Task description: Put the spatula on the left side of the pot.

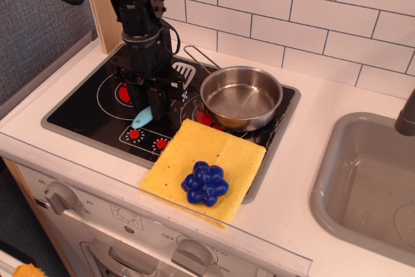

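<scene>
The shiny steel pot point(241, 97) sits on the right burner of the black toy stovetop, its wire handle point(194, 55) pointing back left. My black gripper point(154, 98) stands over the stove just left of the pot and is shut on the spatula. The spatula's grey slotted head point(182, 74) sticks out to the upper right, close to the pot's rim. Its light blue handle point(142, 119) pokes out below the fingers, just above the stove surface. The spatula's middle is hidden by the fingers.
A yellow sponge cloth point(202, 165) with a blue toy grape bunch point(205, 183) lies in front of the pot. A grey sink basin point(369, 186) is at the right. A wooden post and a tiled wall stand behind the stove point(84, 118).
</scene>
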